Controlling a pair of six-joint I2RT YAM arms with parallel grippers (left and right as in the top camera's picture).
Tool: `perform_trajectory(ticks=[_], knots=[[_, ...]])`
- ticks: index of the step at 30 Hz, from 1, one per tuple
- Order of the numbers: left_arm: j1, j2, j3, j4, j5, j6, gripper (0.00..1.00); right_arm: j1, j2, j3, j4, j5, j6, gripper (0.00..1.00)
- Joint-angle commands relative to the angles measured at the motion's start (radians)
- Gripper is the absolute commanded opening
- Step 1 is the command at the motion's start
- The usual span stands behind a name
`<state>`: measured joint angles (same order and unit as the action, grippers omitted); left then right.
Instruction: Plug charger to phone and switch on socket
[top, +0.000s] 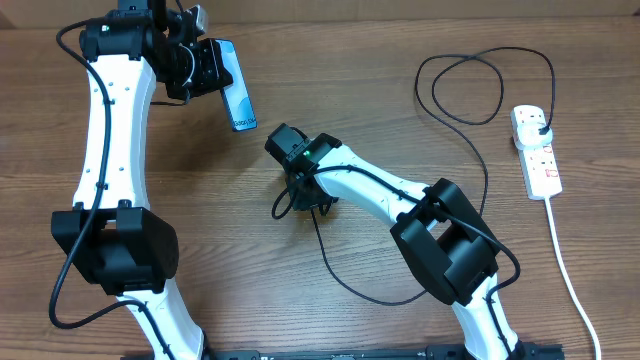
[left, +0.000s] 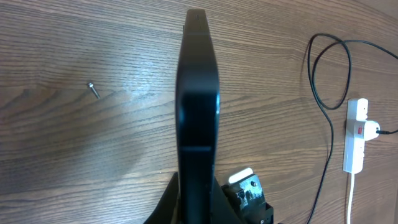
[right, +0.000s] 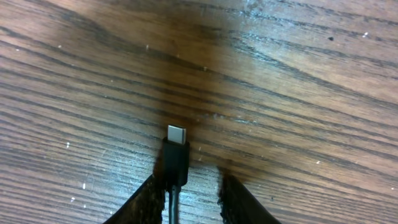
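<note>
Overhead: left gripper (top: 205, 68) is clamped on the phone (top: 238, 98), top left, phone tilted. The charger (top: 540, 125) sits plugged into the socket (top: 538, 160) far right. Right gripper (top: 302, 198) is down at the cable's loose end, mid-table.

Left wrist: phone is edge-on.

Right wrist: connector tip (right: 176, 135) sits between half-open jaws, hugging one finger (right: 148, 200), with a gap on the other side. I'd centre it and pinch squarely just behind the tip so it doesn't twist.
</note>
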<state>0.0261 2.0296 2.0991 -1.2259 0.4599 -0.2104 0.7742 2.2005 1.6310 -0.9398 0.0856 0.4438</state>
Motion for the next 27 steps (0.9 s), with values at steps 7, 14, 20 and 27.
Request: perform_trajectory(ticks=[7,14,20,27], knots=[[0.000,-0.006,0.012,0.006,0.031,0.008,0.04,0.005,0.061,-0.002,0.005,-0.032,0.027,0.04],[0.000,-0.006,0.012,0.008,0.197,0.153,0.04,-0.011,0.041,0.001,0.027,-0.100,0.015,0.04],[0.000,-0.006,0.012,0.008,0.606,0.443,0.04,-0.075,-0.120,0.001,0.116,-0.324,-0.061,0.04],[0.000,-0.006,0.012,0.069,0.819,0.521,0.04,-0.079,-0.343,0.001,0.111,-0.350,-0.087,0.04]])
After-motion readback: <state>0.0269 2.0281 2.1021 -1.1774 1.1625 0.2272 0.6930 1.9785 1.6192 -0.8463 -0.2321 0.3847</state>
